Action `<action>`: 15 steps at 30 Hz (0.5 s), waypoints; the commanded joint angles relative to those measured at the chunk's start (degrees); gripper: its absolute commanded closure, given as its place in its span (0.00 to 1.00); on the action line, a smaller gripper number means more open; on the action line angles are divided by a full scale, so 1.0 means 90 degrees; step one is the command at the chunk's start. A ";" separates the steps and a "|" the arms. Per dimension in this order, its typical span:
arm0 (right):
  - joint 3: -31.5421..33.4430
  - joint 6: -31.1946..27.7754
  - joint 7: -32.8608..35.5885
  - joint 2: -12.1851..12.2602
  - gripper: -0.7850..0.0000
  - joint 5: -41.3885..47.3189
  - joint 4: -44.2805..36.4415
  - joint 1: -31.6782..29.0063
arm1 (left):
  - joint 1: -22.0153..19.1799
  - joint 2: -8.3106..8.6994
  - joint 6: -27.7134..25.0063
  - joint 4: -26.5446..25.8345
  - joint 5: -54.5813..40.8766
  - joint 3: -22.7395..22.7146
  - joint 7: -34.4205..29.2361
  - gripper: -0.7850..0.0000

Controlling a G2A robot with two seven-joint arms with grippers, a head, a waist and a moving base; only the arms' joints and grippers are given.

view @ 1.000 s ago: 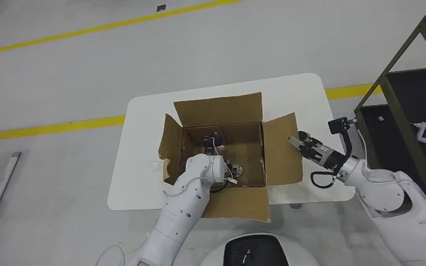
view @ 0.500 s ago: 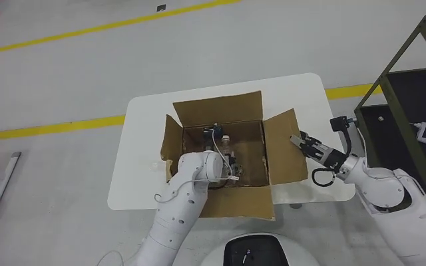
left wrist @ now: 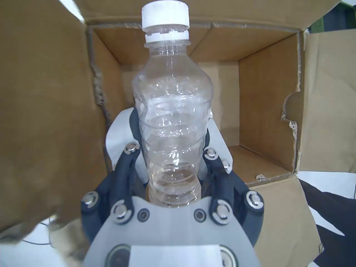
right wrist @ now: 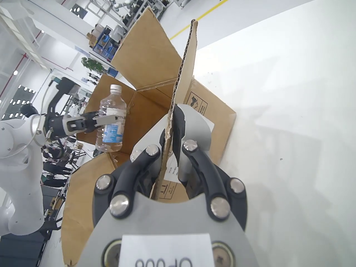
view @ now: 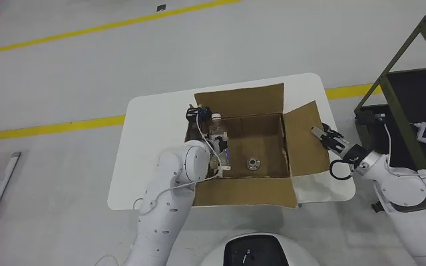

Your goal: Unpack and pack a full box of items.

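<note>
**Bottle held over box**

Top view: grips bottle [view: 216, 133] in left gripper [view: 215, 143], centre-left of frame, above the left wall of box [view: 246, 194]; pinches right flap [view: 303, 149] with right gripper [view: 323, 133].

Left wrist: clamps the ribbed middle, cap up.

Right wrist: shows bottle upright, clear of the cardboard.

Likely light, thin-walled, slick; calls for a gentle squeeze at the ribs.

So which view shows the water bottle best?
The left wrist view: the bottle stands close, cap to lower body, clamped in the left hand. The right wrist view shows it small and side-on; the top view foreshortens it.
</note>
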 commanded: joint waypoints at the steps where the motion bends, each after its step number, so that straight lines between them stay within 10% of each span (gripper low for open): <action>1: 0.0031 0.0011 0.0004 0.0008 1.00 -0.0025 -0.0013 -0.0017 | 0.0011 0.0023 -0.0016 -0.0197 0.0015 -0.0183 -0.0038 1.00; 7: 0.0076 0.0118 0.0044 0.0029 0.51 -0.0175 -0.0065 -0.0040 | 0.0015 0.0120 -0.0204 -0.0865 0.0249 -0.0844 -0.0106 1.00; 9: 0.0092 0.0143 0.0065 0.0038 0.00 -0.0238 -0.0102 -0.0059 | 0.0024 0.0159 -0.0280 -0.1078 0.0313 -0.1141 -0.0152 1.00; 15: 0.0158 0.0182 0.0024 0.0053 0.00 -0.0272 -0.0153 -0.0116 | 0.0167 0.0267 -0.0375 -0.1463 0.0856 -0.1824 -0.0324 1.00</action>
